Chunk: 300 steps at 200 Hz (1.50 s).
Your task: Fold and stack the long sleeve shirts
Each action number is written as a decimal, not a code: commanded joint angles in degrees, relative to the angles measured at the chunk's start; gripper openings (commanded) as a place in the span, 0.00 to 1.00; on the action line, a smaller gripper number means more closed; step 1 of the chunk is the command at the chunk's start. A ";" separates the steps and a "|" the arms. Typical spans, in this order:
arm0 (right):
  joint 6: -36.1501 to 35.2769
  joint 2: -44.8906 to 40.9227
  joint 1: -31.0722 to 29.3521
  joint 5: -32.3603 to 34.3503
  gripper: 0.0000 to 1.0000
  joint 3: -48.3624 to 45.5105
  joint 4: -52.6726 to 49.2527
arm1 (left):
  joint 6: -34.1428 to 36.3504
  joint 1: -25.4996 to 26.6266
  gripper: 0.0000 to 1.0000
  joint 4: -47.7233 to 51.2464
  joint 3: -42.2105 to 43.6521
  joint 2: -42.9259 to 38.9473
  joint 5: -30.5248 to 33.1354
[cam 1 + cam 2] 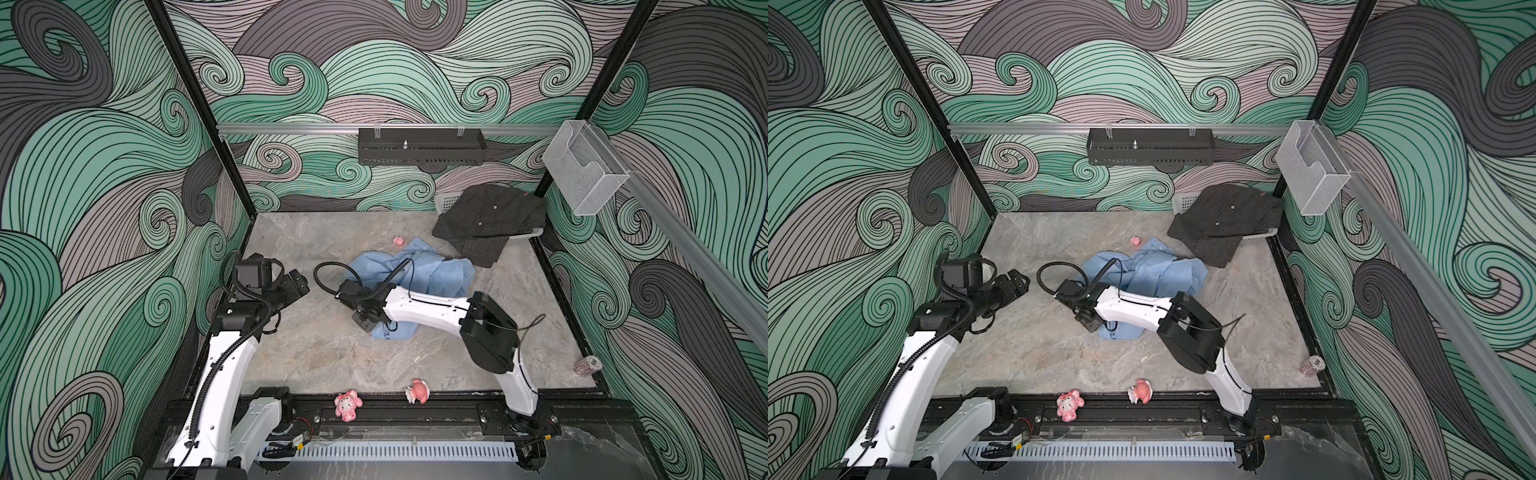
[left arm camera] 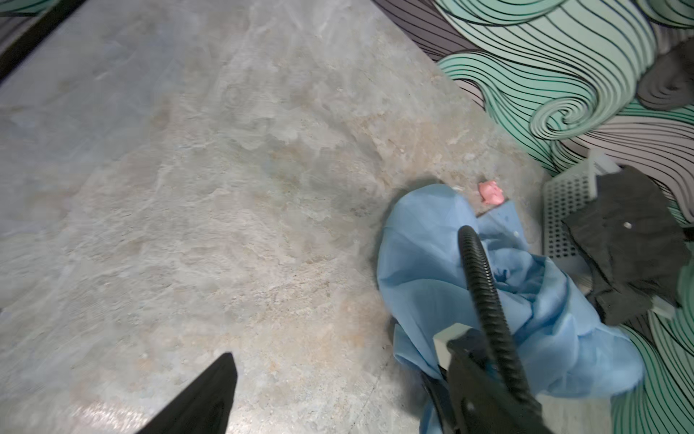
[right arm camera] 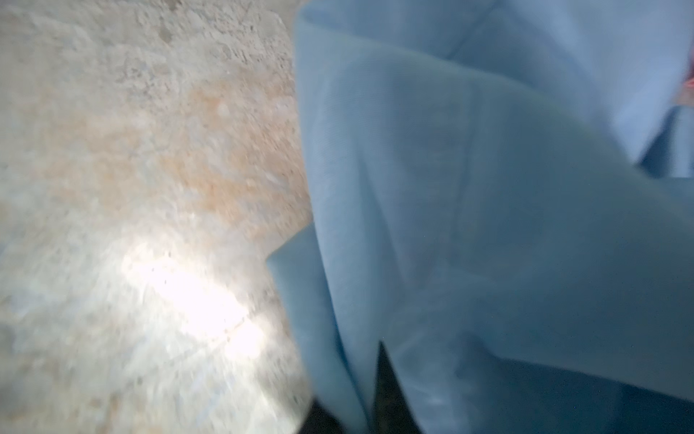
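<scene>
Items were tallied in both top views. Long sleeve shirts: two were counted, one light blue shirt (image 1: 432, 270) and one dark pinstriped shirt (image 1: 490, 220). Pink toys: three were counted, a small pink piece (image 1: 399, 240), a pink doll (image 1: 348, 405) and a pink-and-white figure (image 1: 417, 390). One white perforated basket (image 1: 446, 203), one patterned roll (image 1: 587, 365), one black wall tray (image 1: 419, 151) and one clear wall holder (image 1: 586, 174) were recorded. Robot arms: two were noted, the left arm (image 1: 226, 361) and the right arm (image 1: 424, 309).
</scene>
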<state>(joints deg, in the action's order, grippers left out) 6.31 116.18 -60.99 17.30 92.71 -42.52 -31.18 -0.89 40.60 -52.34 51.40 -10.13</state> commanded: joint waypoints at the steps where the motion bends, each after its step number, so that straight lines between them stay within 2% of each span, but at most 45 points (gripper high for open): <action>1: -10.36 -14.41 1.75 -8.35 0.00 -3.25 -0.68 | 3.58 0.09 0.87 -7.11 1.36 -0.73 -14.86; 17: -15.84 -25.55 3.38 -15.52 0.00 -10.16 3.59 | 2.97 1.03 0.87 -11.26 3.36 -0.66 -18.94; 34: -21.57 -36.40 6.17 -23.40 0.00 -17.18 7.92 | 3.34 4.34 0.87 -14.78 4.48 -0.26 -19.75; 41: -23.34 -40.12 7.26 -25.15 0.00 -19.56 9.44 | 3.86 6.55 0.91 -16.12 4.69 0.07 -19.52; 47: -25.17 -42.83 8.26 -26.30 0.00 -21.04 9.89 | 4.20 8.64 0.98 -17.26 4.85 0.58 -18.91; 63: -29.10 -47.38 10.83 -28.22 0.00 -23.55 10.00 | 3.92 14.11 0.99 -20.91 5.43 2.30 -17.50; 76: -31.64 -50.13 12.42 -29.87 0.00 -25.33 9.96 | 1.31 16.61 0.99 -24.70 6.55 4.50 -17.27; 109: -33.64 -56.15 16.65 -32.24 0.00 -27.71 10.00 | -8.09 17.70 0.98 -31.76 8.06 12.41 -20.66; 153: -43.10 -64.74 18.11 -30.75 0.00 -34.22 8.98 | -19.66 18.11 0.98 -43.96 10.95 17.63 -23.71; 217: -47.08 -69.13 19.41 -28.29 0.00 -36.02 7.15 | -29.87 19.20 0.99 -51.95 9.40 25.20 -28.15; 247: -47.70 -70.18 20.09 -27.54 0.00 -35.84 6.47 | -31.36 21.09 0.98 -51.92 6.76 29.70 -31.51; 265: -47.80 -70.75 20.38 -27.33 0.00 -35.92 5.94 | -32.47 22.13 0.94 -52.64 5.78 34.82 -32.98; 278: -47.96 -71.24 20.54 -27.08 0.00 -36.04 5.78 | -34.37 22.70 0.87 -55.56 5.39 37.48 -34.03; 290: -48.08 -71.62 20.71 -26.65 0.00 -36.14 5.61 | -36.26 23.10 0.73 -58.84 4.73 39.63 -35.09; 300: -48.38 -71.75 20.92 -26.07 0.00 -36.17 5.51 | -37.08 23.12 0.52 -59.90 3.82 40.75 -35.86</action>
<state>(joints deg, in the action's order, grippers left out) -40.99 45.47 -40.73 -10.28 56.53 -36.95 -64.42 21.65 -13.43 -45.34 89.49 -42.17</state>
